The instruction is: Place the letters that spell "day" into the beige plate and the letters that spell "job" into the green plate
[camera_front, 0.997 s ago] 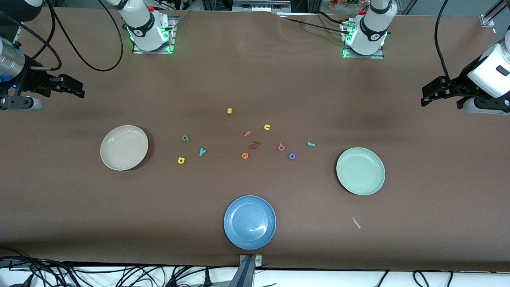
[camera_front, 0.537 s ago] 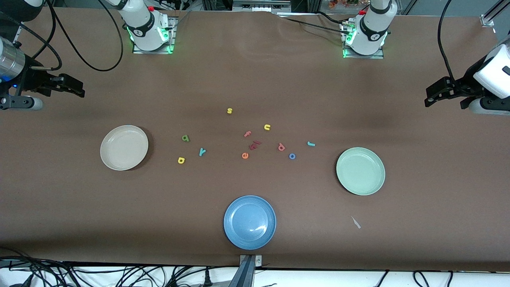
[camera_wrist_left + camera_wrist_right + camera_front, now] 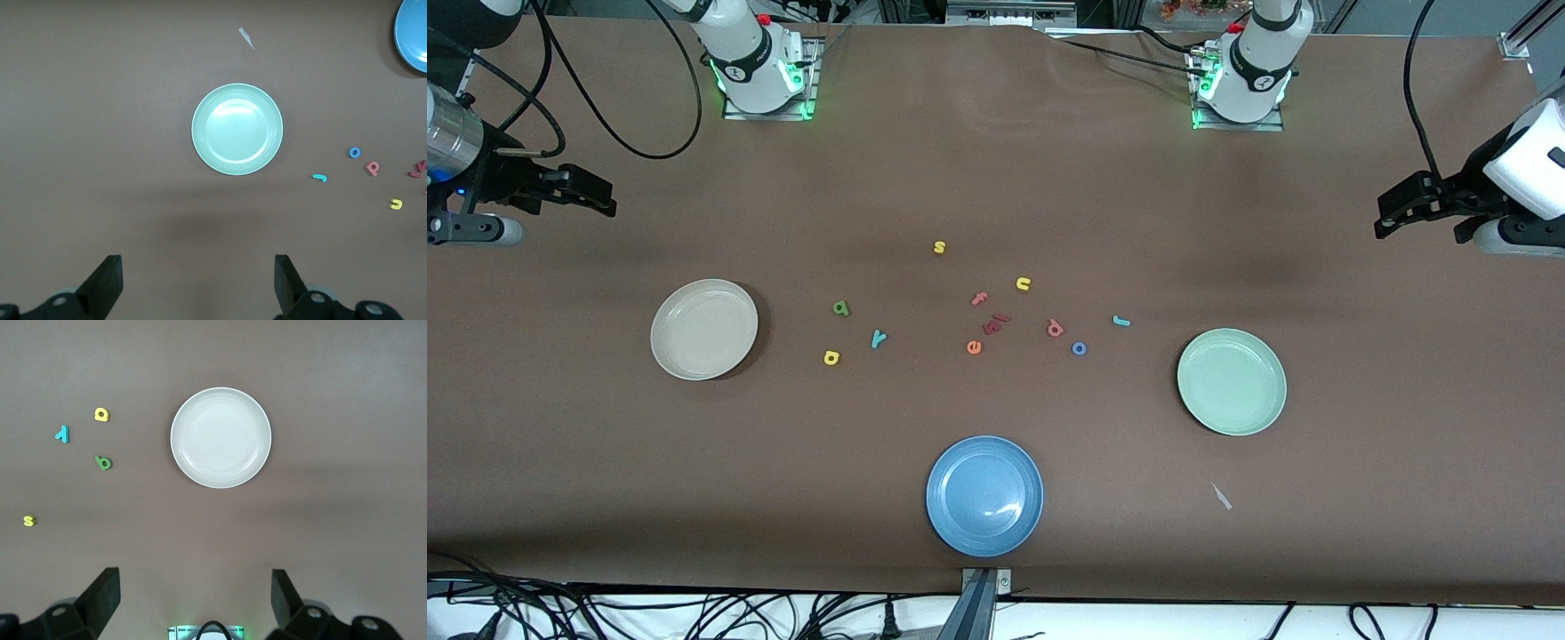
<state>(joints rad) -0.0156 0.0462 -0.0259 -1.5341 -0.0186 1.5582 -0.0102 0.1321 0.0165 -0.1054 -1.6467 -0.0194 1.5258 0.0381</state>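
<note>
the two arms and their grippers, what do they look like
Both arms are white with black joint bands and green lights glowing at their bases. Black cables loop from them. The left gripper and right gripper are black, each with two wedge-shaped fingers; a silver cylinder sits on the right wrist.

robotics lab, two bolted arm bases [image 3: 763,67], cable tangle [image 3: 694,613], brown-covered table [image 3: 996,178]

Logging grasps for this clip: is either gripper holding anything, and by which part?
Nothing is held. The left gripper and right gripper are both open and empty.
</note>
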